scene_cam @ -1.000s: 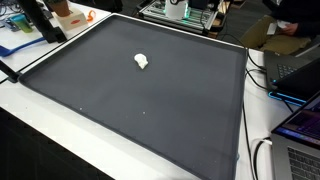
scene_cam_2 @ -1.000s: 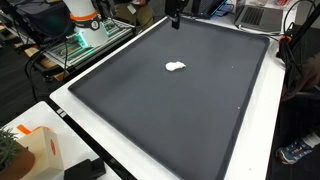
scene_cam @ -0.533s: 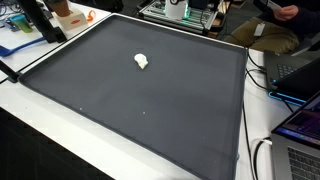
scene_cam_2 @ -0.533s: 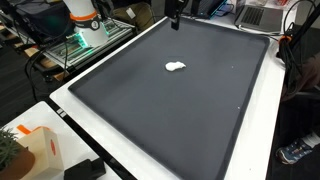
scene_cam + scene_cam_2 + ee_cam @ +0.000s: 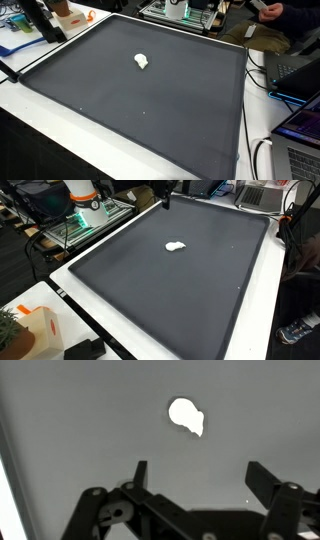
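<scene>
A small white lump (image 5: 142,62) lies on a large dark mat (image 5: 150,110), apart from everything else. It shows in both exterior views (image 5: 175,248) and in the wrist view (image 5: 185,415). My gripper (image 5: 165,197) hangs above the mat's far edge in an exterior view. In the wrist view its two dark fingers (image 5: 195,470) are spread apart with only bare mat between them. The white lump lies beyond the fingertips, not touching them.
The mat (image 5: 180,280) lies on a white table. An orange and white box (image 5: 38,330) and a black stand (image 5: 42,22) sit at one corner. Laptops and cables (image 5: 295,110) lie along one side. A person's arm (image 5: 272,10) is behind the table.
My gripper has shifted a little sideways along the mat's far edge. The person's arm behind the table has moved. The white lump has not moved.
</scene>
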You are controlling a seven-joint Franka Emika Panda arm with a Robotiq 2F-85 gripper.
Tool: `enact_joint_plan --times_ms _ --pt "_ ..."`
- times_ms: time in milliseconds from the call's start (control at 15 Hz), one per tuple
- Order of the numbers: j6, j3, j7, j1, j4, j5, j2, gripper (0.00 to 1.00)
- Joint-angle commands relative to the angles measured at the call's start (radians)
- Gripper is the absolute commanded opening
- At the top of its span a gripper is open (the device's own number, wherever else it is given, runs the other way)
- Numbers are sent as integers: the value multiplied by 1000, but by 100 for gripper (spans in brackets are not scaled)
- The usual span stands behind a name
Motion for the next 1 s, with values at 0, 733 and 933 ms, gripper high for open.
enact_joint_plan --times_ms 0,733,933 --pt "56 -15 -100 -18 -244 54 -198 100" --pt "27 -14 -235 39 -476 12 -438 100" --pt "60 -2 -197 44 -515 21 -476 100"
